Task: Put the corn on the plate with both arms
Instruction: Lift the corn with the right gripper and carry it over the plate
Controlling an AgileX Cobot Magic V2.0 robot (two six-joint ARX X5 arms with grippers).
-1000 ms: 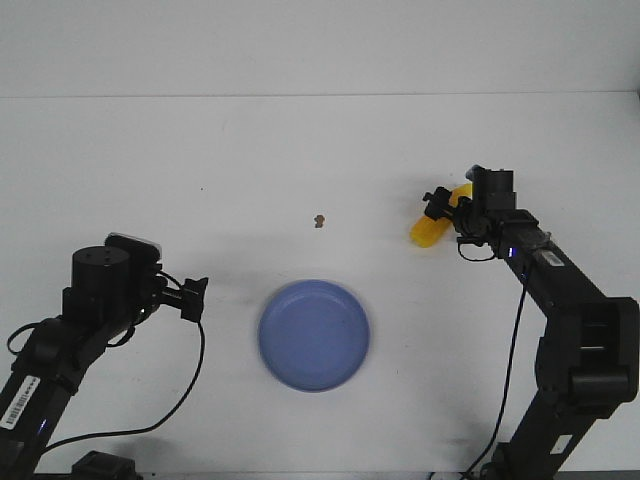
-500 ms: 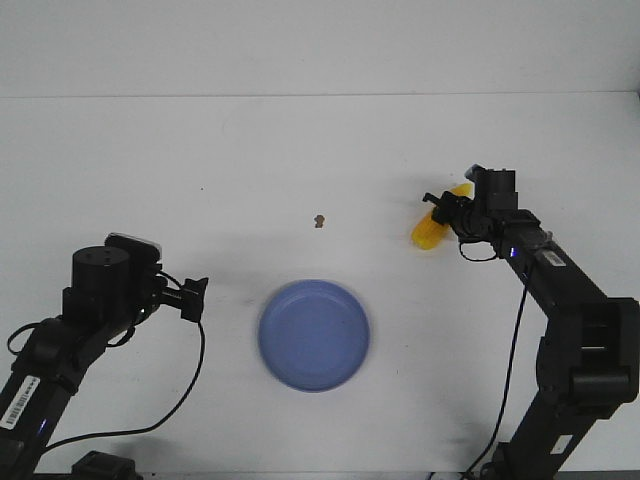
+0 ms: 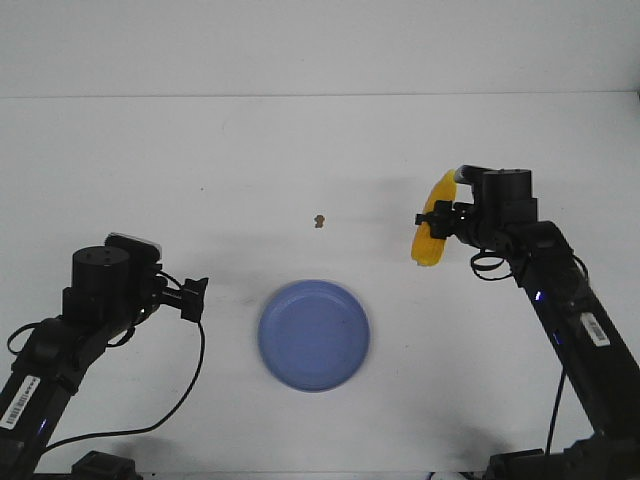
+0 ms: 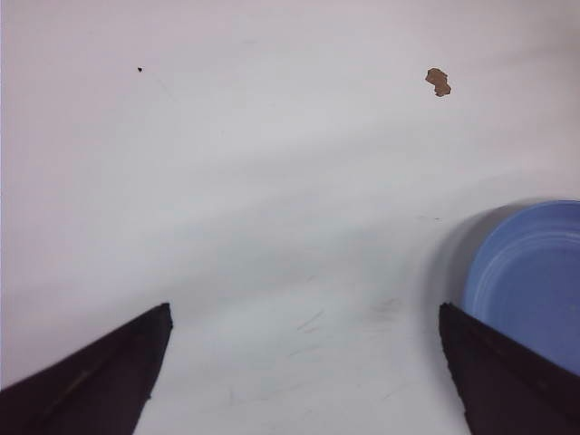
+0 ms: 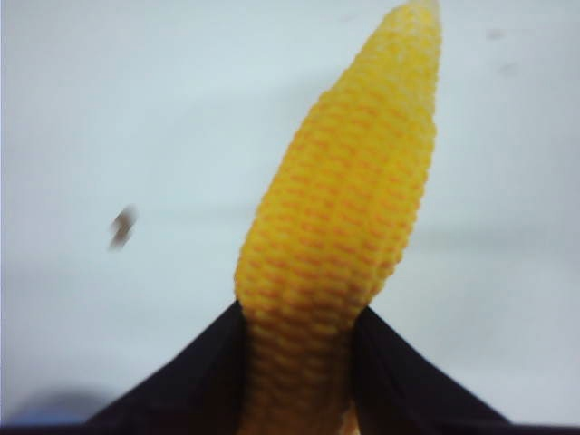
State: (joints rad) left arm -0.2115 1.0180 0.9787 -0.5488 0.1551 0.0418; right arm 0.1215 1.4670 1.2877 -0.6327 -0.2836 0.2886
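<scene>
The yellow corn (image 3: 433,232) hangs above the table at the right, held by my right gripper (image 3: 441,220), which is shut on it. In the right wrist view the corn (image 5: 349,208) fills the middle, both black fingers (image 5: 199,381) pressed against its thick end, its tip pointing away. The blue-violet plate (image 3: 314,334) lies on the table at front centre, left of and nearer than the corn. My left gripper (image 3: 196,297) is open and empty, left of the plate. In the left wrist view its gripper (image 4: 304,313) is open over bare table, the plate rim (image 4: 480,272) beside one finger.
A small brown speck (image 3: 319,220) lies on the white table behind the plate; it also shows in the left wrist view (image 4: 438,82). Black cables hang by both arm bases.
My right gripper has closed on the corn and lifted it off the table, tilting it more upright. The right arm has drawn back and up. The left arm has not moved.
</scene>
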